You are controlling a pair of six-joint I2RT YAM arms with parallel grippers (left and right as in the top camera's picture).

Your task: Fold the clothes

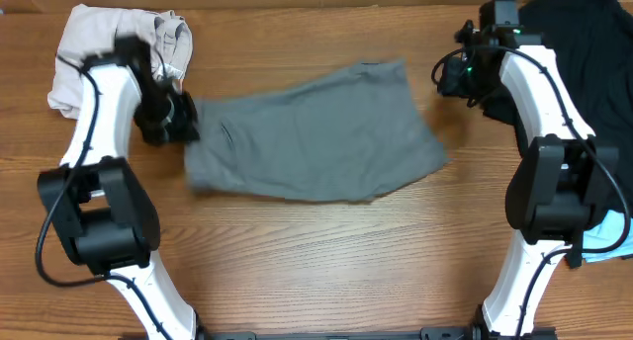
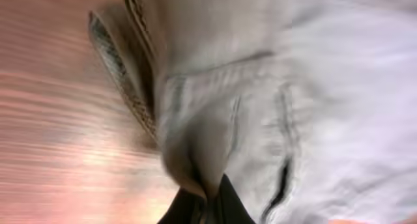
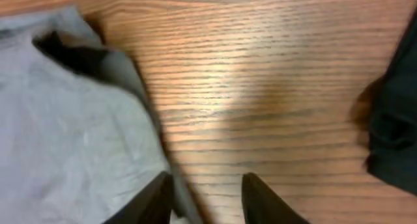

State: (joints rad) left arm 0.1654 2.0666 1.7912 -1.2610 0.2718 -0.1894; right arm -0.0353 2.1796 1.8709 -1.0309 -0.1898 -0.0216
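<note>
The mid-grey shorts [image 1: 316, 132] lie in the middle of the table with their left end lifted. My left gripper [image 1: 180, 118] is at their left edge, shut on a pinched fold of the shorts [image 2: 195, 165]. The left wrist view also shows the slit pocket [image 2: 281, 183] and the waistband [image 2: 117, 74] beside my closed fingers [image 2: 207, 203]. My right gripper [image 1: 461, 73] is open to the right of the shorts' far right corner. In the right wrist view its fingers [image 3: 207, 188] hang over bare wood, with the shorts' edge [image 3: 71, 133] by the left finger.
A cream garment [image 1: 94, 43] lies crumpled at the far left corner, behind my left arm. A black T-shirt [image 1: 584, 43] lies at the far right and shows in the right wrist view [image 3: 394, 126]. A light blue item [image 1: 608, 231] lies by the right arm's base.
</note>
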